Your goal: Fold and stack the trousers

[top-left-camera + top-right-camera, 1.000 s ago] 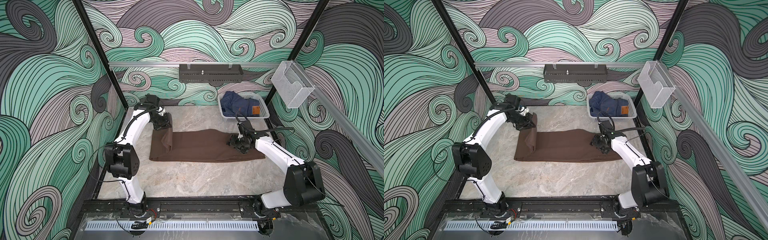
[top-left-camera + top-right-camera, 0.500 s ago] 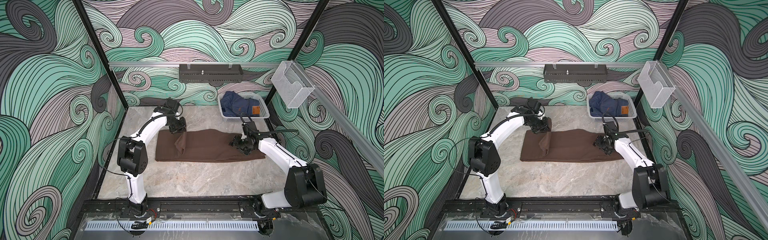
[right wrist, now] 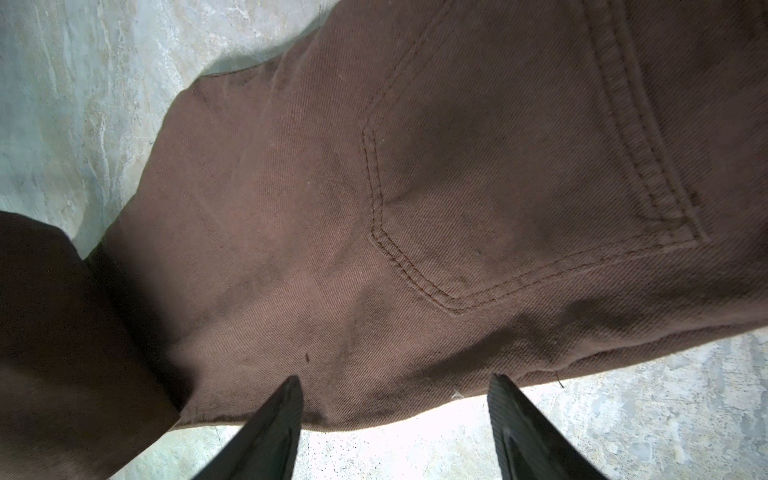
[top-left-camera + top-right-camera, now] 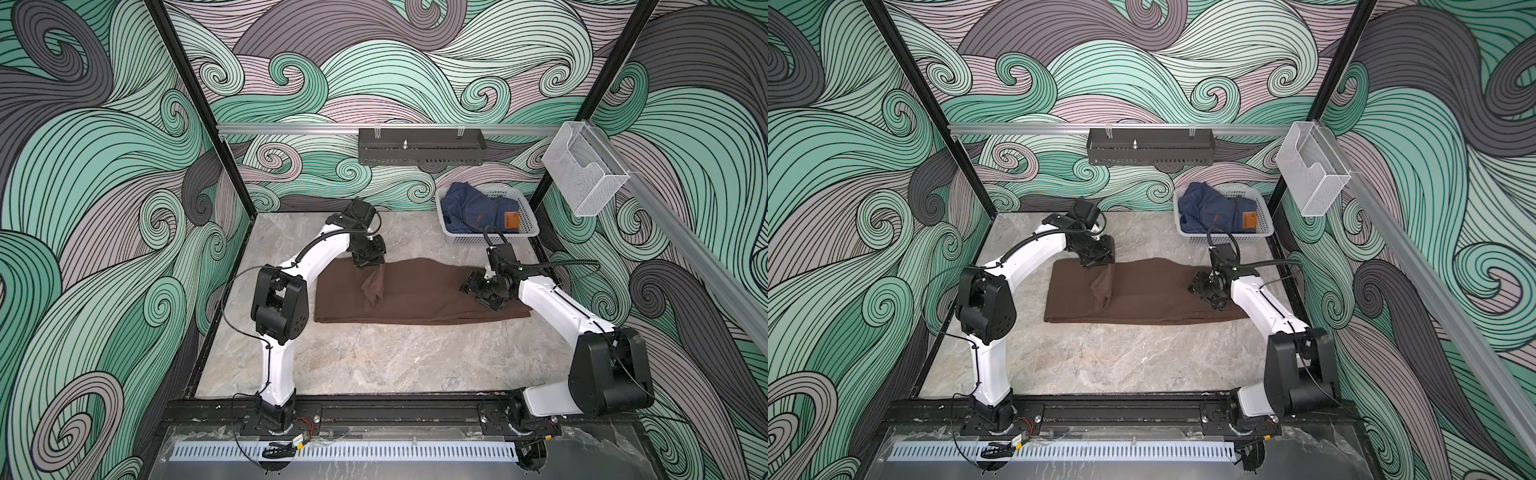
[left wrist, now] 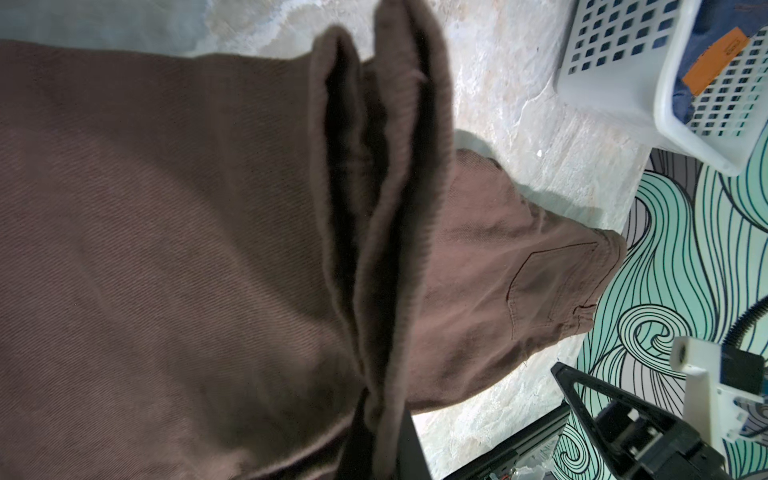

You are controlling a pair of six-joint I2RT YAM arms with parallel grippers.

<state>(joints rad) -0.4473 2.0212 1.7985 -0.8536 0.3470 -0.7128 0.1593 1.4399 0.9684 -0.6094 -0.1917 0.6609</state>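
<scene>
The brown trousers lay on the marble surface. Their long axis ran left to right in both top views, with the pocketed waist end at the right. The left claw was clenched on the lifted leg ends, which were doubled back toward the middle. The right claw hung released over the waist end.

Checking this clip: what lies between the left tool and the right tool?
A flat stretch of the brown trousers, lying on the marble table, spans from the left tool to the right tool; both top views show it.
</scene>
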